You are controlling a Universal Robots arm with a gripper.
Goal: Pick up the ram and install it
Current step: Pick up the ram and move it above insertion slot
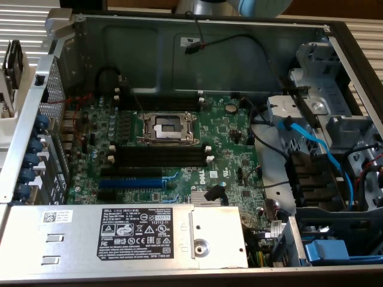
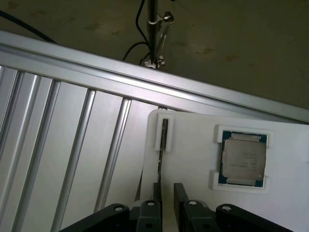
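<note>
The pincer hangs over a white holder that lies on the ribbed metal bench. Its two black fingers stand a little apart, with white showing in the gap, and they pinch nothing.

The ram is in the white holder. It stands on its thin edge in a slot there, so it looks like a thin dark stick. It is just past the fingertips and about in line with the gap between them. The fingers do not touch it. A square silver chip sits in its own pocket in the same holder, near the ram but apart from it.

In the exterior view, an open computer box lies on the bench. A green board lies flat inside. A square metal socket is in the middle of the board. The long black slots lie just on the near side of the socket, and the ram is not yet in them. A blue slot lies nearer still. A grey box with a black label fills the near side. Blue cables run along the exterior view's right. A bit of the arm shows past the far wall.
</note>
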